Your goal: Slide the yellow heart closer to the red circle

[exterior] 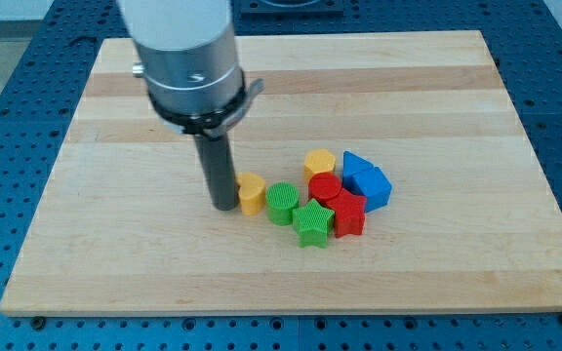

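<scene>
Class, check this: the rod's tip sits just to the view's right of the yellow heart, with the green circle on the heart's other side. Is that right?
Not quite. In the camera view my tip sits just to the view's left of the yellow heart; the green circle is on the heart's other side, toward the view's right.

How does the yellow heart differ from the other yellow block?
The yellow heart sits at the cluster's left, right beside my tip; the yellow block sits farther right, at the cluster's top. The heart stands apart from the red circle; the block adjoins it. Both are yellow.
</scene>
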